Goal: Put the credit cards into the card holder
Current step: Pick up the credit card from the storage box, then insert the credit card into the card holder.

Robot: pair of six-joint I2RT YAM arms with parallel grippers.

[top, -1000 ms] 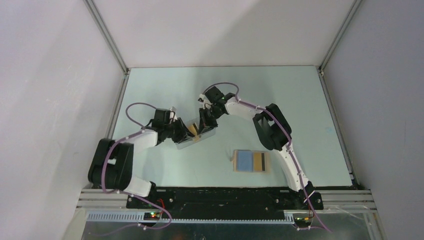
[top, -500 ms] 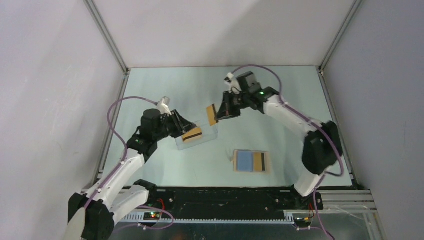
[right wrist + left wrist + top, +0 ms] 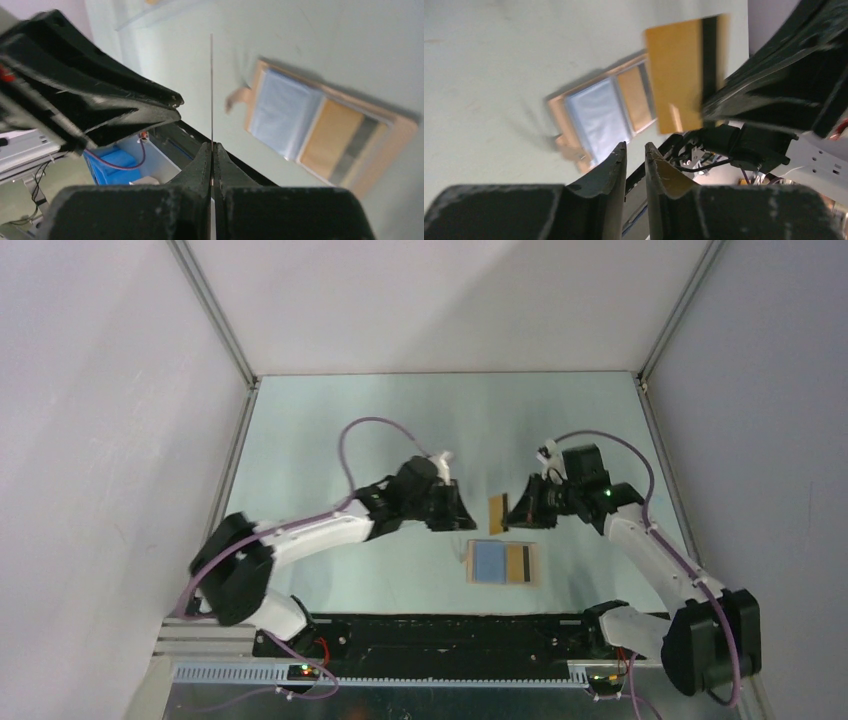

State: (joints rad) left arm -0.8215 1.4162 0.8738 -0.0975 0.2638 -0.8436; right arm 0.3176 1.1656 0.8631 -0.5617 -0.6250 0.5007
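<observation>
The card holder (image 3: 488, 562) lies open on the table near the front middle, blue pocket on the left. One credit card (image 3: 517, 562) with its black stripe sits in its right half. My right gripper (image 3: 522, 508) is shut on a second orange credit card (image 3: 497, 512), held upright just beyond the holder; it shows edge-on in the right wrist view (image 3: 211, 90) between my gripper (image 3: 212, 145) jaws. My left gripper (image 3: 458, 510) hovers left of that card, jaws a narrow gap apart and empty (image 3: 635, 146). The left wrist view shows the held card (image 3: 679, 75) and the holder (image 3: 599, 120).
A clear plastic box (image 3: 165, 12) shows only at the top edge of the right wrist view, beyond the left gripper; the left arm hides it in the top view. The black front rail (image 3: 450, 625) runs just near of the holder.
The right gripper has carried the card from the clear box toward the front right, to just beyond the holder. The left arm has swung right, away from the box, to beside the card.
</observation>
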